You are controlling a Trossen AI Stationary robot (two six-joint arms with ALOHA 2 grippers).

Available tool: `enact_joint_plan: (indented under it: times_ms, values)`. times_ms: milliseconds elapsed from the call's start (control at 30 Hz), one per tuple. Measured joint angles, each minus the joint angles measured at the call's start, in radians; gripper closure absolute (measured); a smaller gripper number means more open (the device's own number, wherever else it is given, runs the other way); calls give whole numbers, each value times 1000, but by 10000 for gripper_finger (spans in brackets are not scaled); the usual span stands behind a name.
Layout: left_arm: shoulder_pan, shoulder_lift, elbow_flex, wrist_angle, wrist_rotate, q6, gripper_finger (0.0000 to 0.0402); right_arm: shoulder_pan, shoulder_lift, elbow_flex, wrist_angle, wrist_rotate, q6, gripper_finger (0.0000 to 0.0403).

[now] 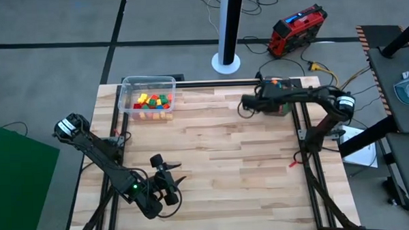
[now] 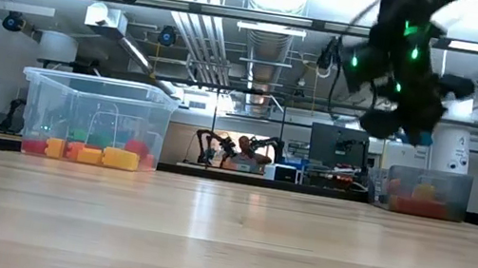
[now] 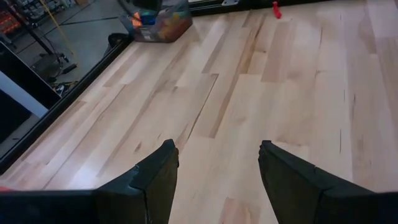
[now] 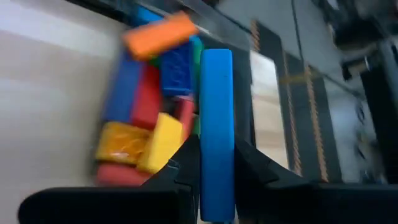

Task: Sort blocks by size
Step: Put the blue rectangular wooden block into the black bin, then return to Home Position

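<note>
Several blocks point(image 1: 154, 102) in red, yellow and green lie in a clear tub point(image 1: 130, 97) at the table's far left. A second small tub point(image 2: 422, 190), at the far right, holds more blocks point(image 4: 146, 118) in orange, blue, red and yellow. My right gripper point(image 4: 216, 149) hangs above that tub, shut on a long blue block point(image 4: 216, 93); the low view also shows the gripper point(image 2: 410, 118). My left gripper point(image 1: 167, 172) stands open over bare wood near the table's front left, and nothing is between its fingers point(image 3: 158, 171). My right gripper pinches the blue block between its two fingers, on the two broad sides near one end point(image 4: 216, 163). The block runs on past the fingertips, in line with the fingers. It is lifted clear, above the blocks in the right tub.
A small red thing point(image 1: 293, 163) lies at the table's right edge. The wide middle of the wooden table point(image 1: 226, 148) is bare wood. A white post on a round base point(image 1: 226, 59) stands on the floor beyond the far edge.
</note>
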Motion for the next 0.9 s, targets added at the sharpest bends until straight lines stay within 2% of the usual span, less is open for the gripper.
enact_joint_plan:
  times_ms: [67, 167, 267, 367, 567, 700, 900]
  values:
    - [0, 0, -1, -1, -1, 2, 202, -75, -2, -33, 66, -10, -29, 340]
    - [1, 0, -1, -6, -5, 4, 202, -125, -4, -67, 138, -25, -125, 285]
    - [1, 0, -1, -7, -10, 4, 202, -109, -12, -77, 197, -11, -155, 225]
    - [1, 0, -1, -20, -11, 5, 202, -46, -23, -76, 248, -4, -169, 178]
    - [1, 0, -1, -24, -27, 29, 202, 235, -36, -88, 472, 37, -271, 125]
    - [1, 0, -1, -19, -23, 23, 202, 465, -30, -108, 666, 101, -385, 109]
    - [1, -1, 2, -6, 40, 38, 202, 741, -6, -110, 844, 106, -442, 97]
